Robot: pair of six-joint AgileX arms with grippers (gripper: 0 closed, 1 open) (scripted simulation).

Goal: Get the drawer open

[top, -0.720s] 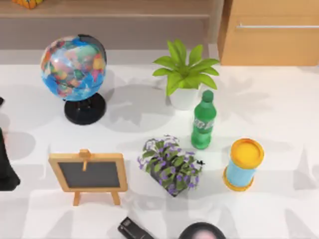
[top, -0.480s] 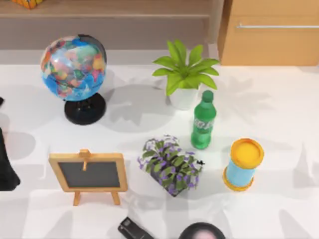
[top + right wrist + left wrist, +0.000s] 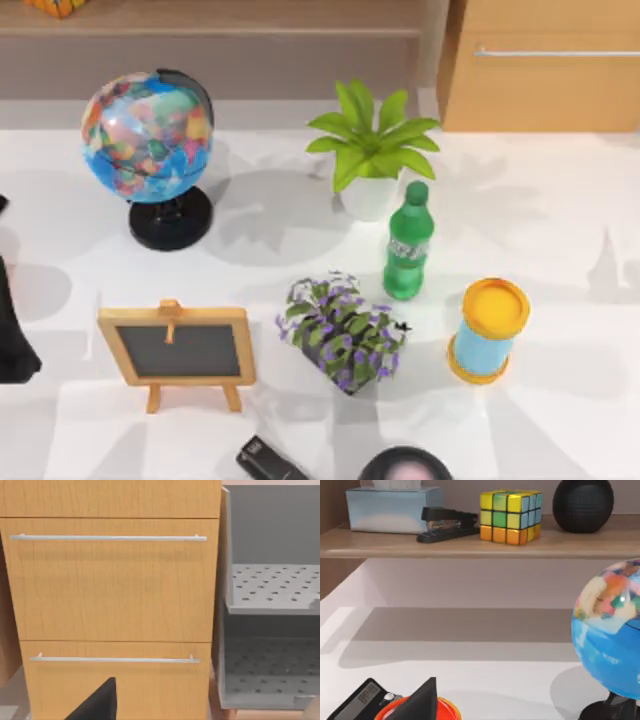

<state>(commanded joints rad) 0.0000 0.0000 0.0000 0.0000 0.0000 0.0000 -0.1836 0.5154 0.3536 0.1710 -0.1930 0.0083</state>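
Observation:
The drawer [image 3: 545,90] is a light tan wooden front with a thin silver bar handle [image 3: 556,52], at the table's far right, and it stands closed. The right wrist view faces the cabinet from close by: an upper drawer front [image 3: 110,585] with its handle [image 3: 107,538], and a lower front with a second handle [image 3: 115,659], both flush. A dark part of my right gripper [image 3: 97,702] shows low in front of the lower front. My left arm [image 3: 10,335] is parked at the table's left edge, and its gripper [image 3: 417,702] faces the shelf.
A globe [image 3: 150,135], a potted plant [image 3: 370,150], a green bottle [image 3: 407,245], a purple flower pot [image 3: 342,332], a small chalkboard [image 3: 178,350] and a yellow-lidded blue can [image 3: 490,330] stand on the white table. A grey perforated rack [image 3: 272,590] flanks the cabinet.
The arm shadows on the table's right side have slid toward the far edge, nearer the drawer. Nothing on the table has moved and the drawer is still closed.

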